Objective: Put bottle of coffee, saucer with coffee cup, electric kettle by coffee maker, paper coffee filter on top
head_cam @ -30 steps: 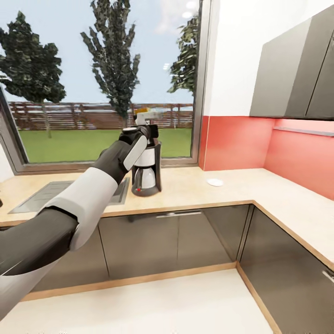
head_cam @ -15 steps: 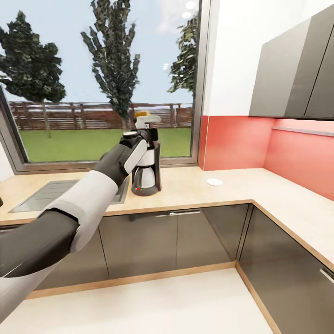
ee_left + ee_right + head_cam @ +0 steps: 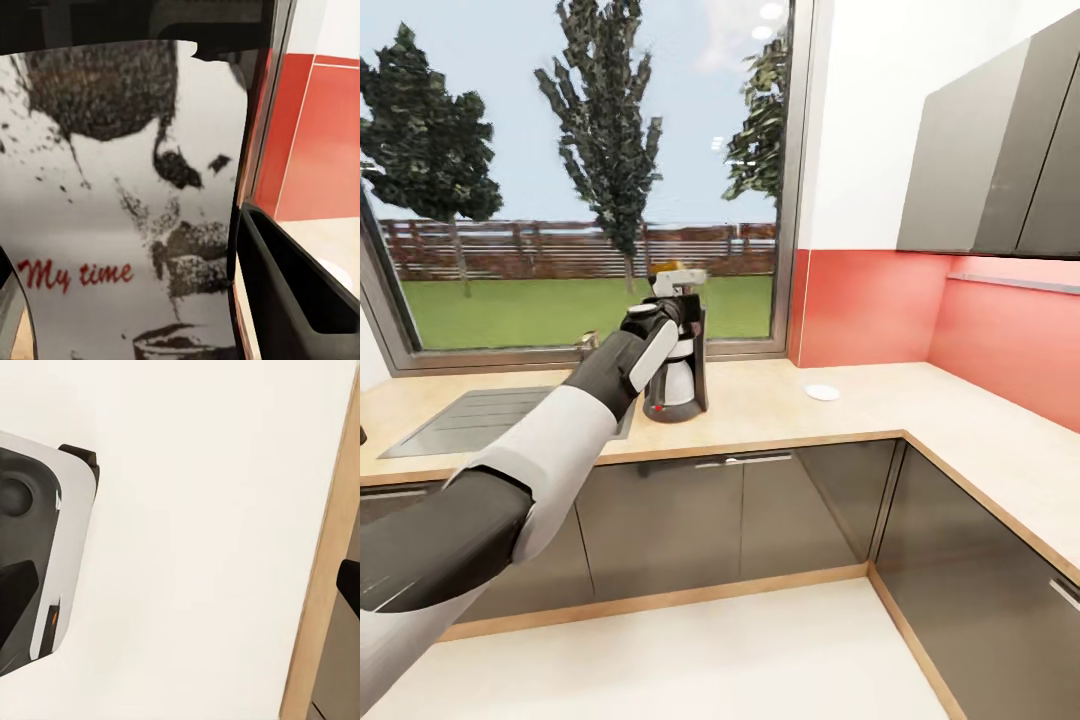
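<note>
My left gripper (image 3: 670, 290) is shut on the bottle of coffee (image 3: 678, 270), held tilted with its yellow-gold lid showing just above the top of the coffee maker (image 3: 680, 375). In the left wrist view the bottle's white label (image 3: 127, 210), with a black figure and red lettering, sits close against a dark finger (image 3: 300, 300). The coffee maker stands on the kitchen countertop (image 3: 780, 415) beside the sink (image 3: 470, 415). A white saucer (image 3: 822, 392) lies on the counter to the right. The thin kitchen shelf (image 3: 1015, 283) runs along the red wall at the right.
Dark wall cabinets (image 3: 1000, 160) hang above the shelf, and a large window (image 3: 580, 180) is behind the counter. The counter turns a corner toward the right. The right wrist view looks down on pale floor (image 3: 210, 510), a wooden plinth (image 3: 322, 585) and part of my base (image 3: 37, 570).
My left arm has lowered the bottle of coffee closer to the coffee maker's top. The saucer and coffee maker have stayed in place.
</note>
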Motion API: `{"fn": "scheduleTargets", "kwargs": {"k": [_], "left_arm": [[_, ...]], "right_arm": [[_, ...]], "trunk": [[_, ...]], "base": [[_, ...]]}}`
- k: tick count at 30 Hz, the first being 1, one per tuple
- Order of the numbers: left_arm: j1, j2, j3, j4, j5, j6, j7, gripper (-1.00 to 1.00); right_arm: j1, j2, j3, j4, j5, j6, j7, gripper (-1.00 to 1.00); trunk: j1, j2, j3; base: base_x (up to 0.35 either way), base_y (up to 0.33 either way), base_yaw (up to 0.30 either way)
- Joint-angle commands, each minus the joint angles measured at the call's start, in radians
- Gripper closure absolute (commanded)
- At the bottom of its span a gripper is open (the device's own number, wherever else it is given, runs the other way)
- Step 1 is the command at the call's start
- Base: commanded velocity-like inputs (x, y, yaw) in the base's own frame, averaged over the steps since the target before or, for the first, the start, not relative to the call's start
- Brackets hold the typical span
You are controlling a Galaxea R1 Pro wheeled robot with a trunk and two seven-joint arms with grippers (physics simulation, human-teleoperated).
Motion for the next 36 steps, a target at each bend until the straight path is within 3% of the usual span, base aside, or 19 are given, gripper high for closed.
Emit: {"fn": "scheduleTargets", "kwargs": {"k": [1,7,12,36], "left_arm": [[0.003,0.0,-0.002,0.0,0.006,-0.007,0.006,1.0],[0.032,0.0,-0.001,0.006,0.005,-0.071,0.004,1.0],[0.047,0.0,0.0,0.026,0.004,-0.077,0.006,1.0],[0.051,0.0,-0.001,0.252,0.003,-0.222,0.004,1.0]], "right_arm": [[-0.002,0.0,0.006,0.004,-0.01,-0.006,0.007,-1.0],[-0.002,0.0,0.006,0.004,-0.01,-0.006,0.007,-1.0],[-0.002,0.001,0.006,0.004,-0.01,-0.006,0.007,-1.0],[-0.002,0.001,0.006,0.004,-0.01,-0.006,0.006,-1.0]], "trunk": [[0.0,-0.001,-0.002],[0.0,-0.001,-0.002],[0.0,-0.001,-0.002],[0.0,-0.001,-0.002]], "base": [[0.0,0.0,0.0],[0.0,0.0,0.0],[0.0,0.0,0.0],[0.0,0.0,0.0]]}}
